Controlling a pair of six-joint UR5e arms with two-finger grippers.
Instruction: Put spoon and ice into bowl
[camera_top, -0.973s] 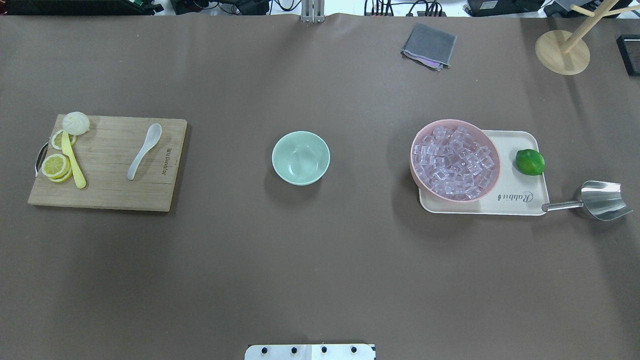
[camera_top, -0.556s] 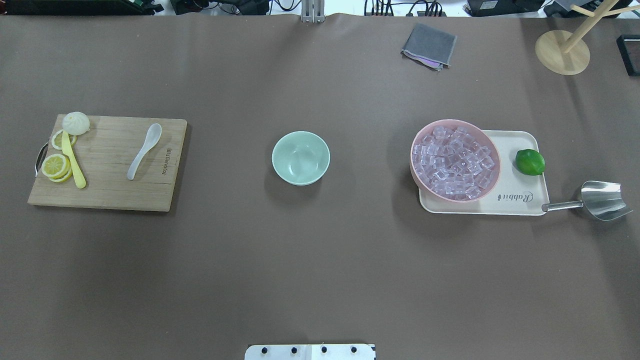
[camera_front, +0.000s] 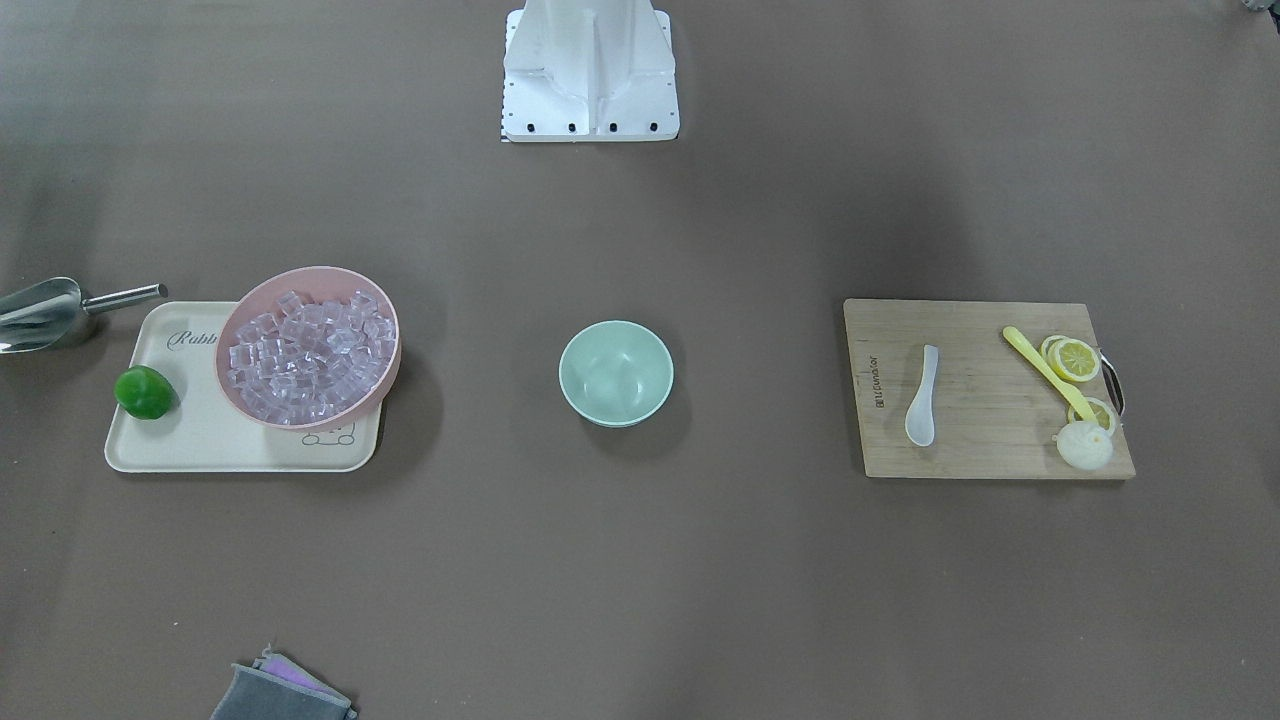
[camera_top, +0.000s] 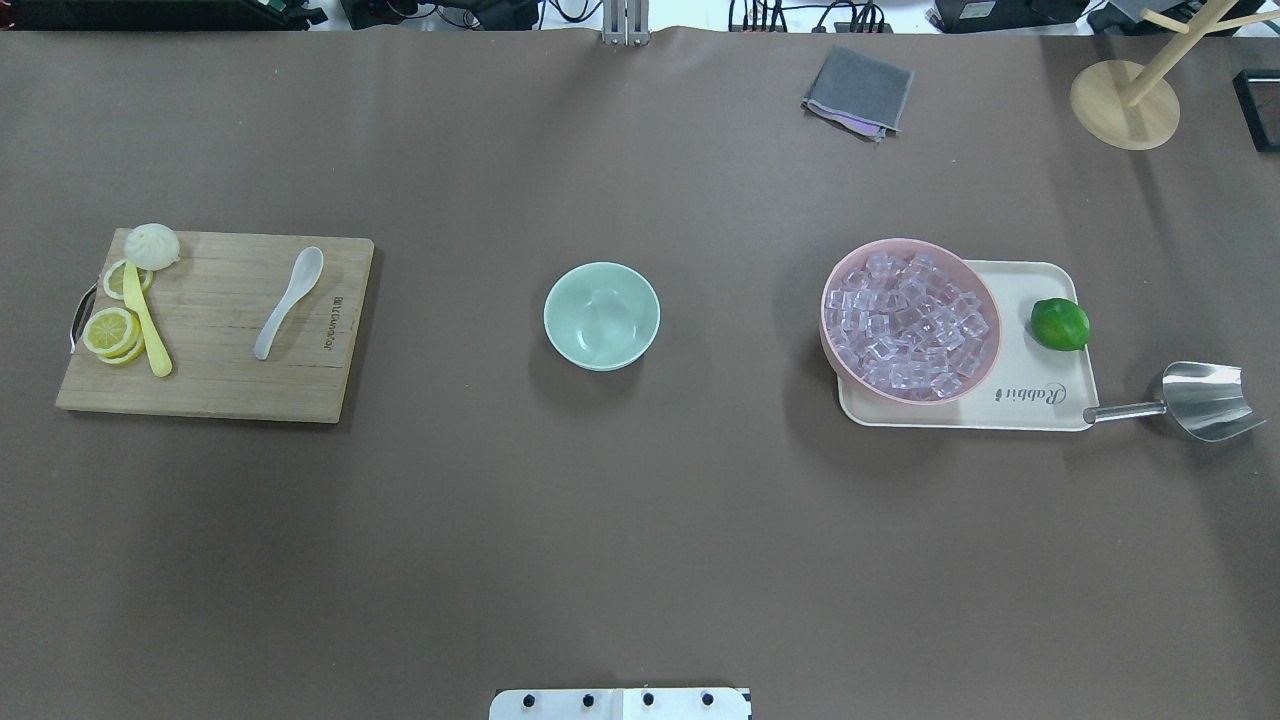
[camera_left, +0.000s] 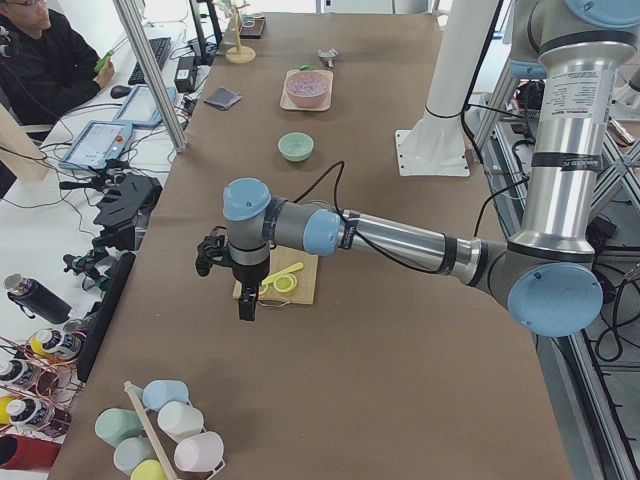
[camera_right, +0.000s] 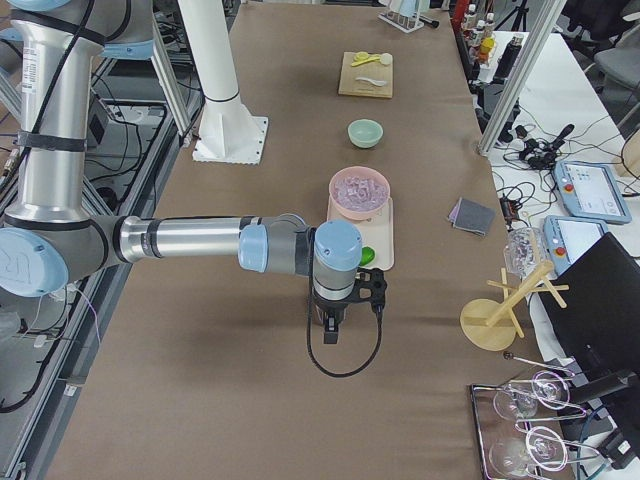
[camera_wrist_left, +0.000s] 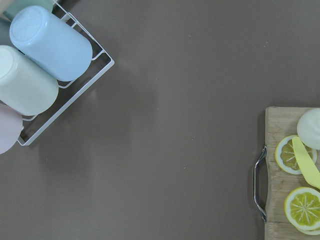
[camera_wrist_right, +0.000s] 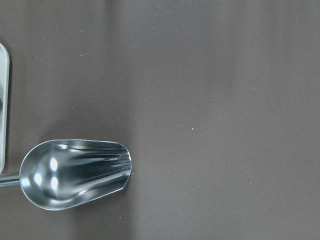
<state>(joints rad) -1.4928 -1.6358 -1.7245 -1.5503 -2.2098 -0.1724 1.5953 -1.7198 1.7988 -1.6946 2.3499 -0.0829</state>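
The white spoon (camera_top: 288, 302) lies on a wooden cutting board (camera_top: 210, 385) at the left. The mint-green bowl (camera_top: 601, 316) stands empty at the table's middle. Clear ice cubes (camera_top: 910, 320) fill a pink bowl (camera_top: 824, 312) on a cream tray (camera_top: 1040, 405) at the right. My left gripper (camera_left: 245, 305) hangs over the table's left end, beyond the board; I cannot tell if it is open. My right gripper (camera_right: 332, 332) hangs over the right end, beyond the tray; I cannot tell its state. Neither shows in the overhead view.
A yellow utensil (camera_top: 147, 325), lemon slices (camera_top: 108, 331) and a bun (camera_top: 152, 245) share the board. A lime (camera_top: 1059, 324) sits on the tray, a steel scoop (camera_top: 1205, 400) beside it. A grey cloth (camera_top: 858, 92) and wooden stand (camera_top: 1124, 104) lie far back. A cup rack (camera_wrist_left: 45, 55) stands at the left end.
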